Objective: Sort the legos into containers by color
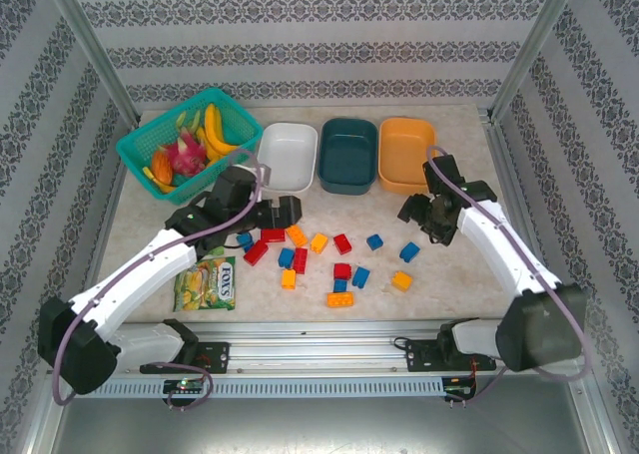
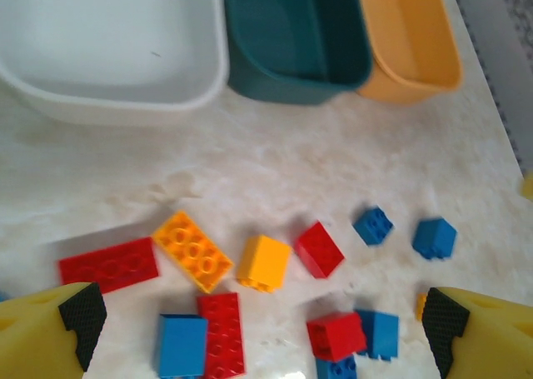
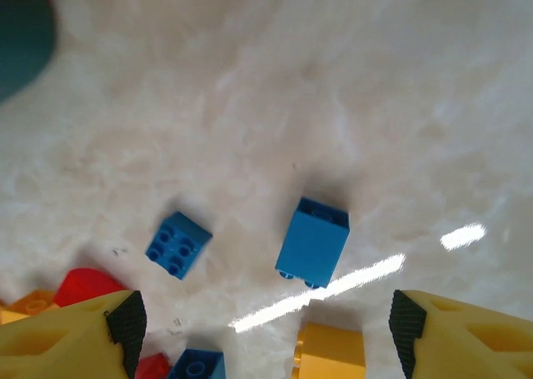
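Overhead light is falling bright and even across the table point(image 1: 449, 274) in the top view, leaving only short, soft shadows beside the bricks point(image 1: 342, 242). In the right wrist view, 2 white streaks of glare point(image 3: 366, 276) are cutting across the glossy surface beside the blue brick point(image 3: 312, 241), which is casting a dark shadow along its upper edge, and the teal tub point(image 3: 21, 37) is blurring at the upper left corner. In the left wrist view the white tub point(image 2: 108, 54) is washing out toward overexposure, its inside showing almost no shading.
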Motion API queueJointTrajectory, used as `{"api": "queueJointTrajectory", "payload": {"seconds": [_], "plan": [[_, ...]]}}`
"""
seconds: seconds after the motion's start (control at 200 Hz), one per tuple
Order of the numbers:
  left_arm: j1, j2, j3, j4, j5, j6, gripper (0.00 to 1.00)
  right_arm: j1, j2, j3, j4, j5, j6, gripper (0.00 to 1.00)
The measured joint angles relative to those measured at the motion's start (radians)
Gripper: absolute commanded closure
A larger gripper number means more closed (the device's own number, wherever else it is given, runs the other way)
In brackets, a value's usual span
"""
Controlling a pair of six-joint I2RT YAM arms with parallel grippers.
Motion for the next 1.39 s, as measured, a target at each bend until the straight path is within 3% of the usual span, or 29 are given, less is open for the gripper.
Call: {"api": "queueJointTrajectory", "payload": {"seconds": [0.325, 0.61, 1.084, 1.244, 1.394], "plan": [[-0.134, 0.157, 0.058, 0.075, 0.101, 0.049, 0.0, -0.027, 0.146, -0.107, 0.084, -0.121, 0.069, 0.32], [-0.148, 0.195, 0.093, 0.093, 0.121, 0.053, 0.02, -0.05, 0.196, -0.159, 0.145, -0.133, 0.106, 0.41], [-0.148, 0.215, 0.109, 0.105, 0.14, 0.048, 0.08, -0.06, 0.249, -0.156, 0.194, -0.128, 0.101, 0.71], [-0.148, 0.246, 0.172, 0.103, 0.141, 0.022, 0.07, -0.034, 0.219, -0.087, 0.142, -0.063, 0.07, 0.71], [-0.138, 0.285, 0.286, 0.093, 0.146, -0.008, 0.07, -0.006, 0.193, 0.112, 0.1, -0.006, 0.017, 0.71]]}}
